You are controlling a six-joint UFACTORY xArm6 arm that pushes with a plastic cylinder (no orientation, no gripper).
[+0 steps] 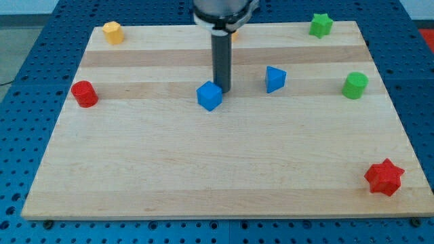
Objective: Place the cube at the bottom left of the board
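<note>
A blue cube [209, 95] sits on the wooden board [203, 169], a little above the middle. My tip [223, 90] rests on the board just to the cube's upper right, touching or almost touching it. The dark rod rises straight up from there to the grey-white arm end at the view's top edge.
A blue triangular block [274, 78] lies right of the rod. A red cylinder [85, 93] is at the left edge, a yellow block [112, 32] at the top left, a green star [321, 25] at the top right, a green cylinder [354, 85] at the right, a red star [384, 177] at the bottom right.
</note>
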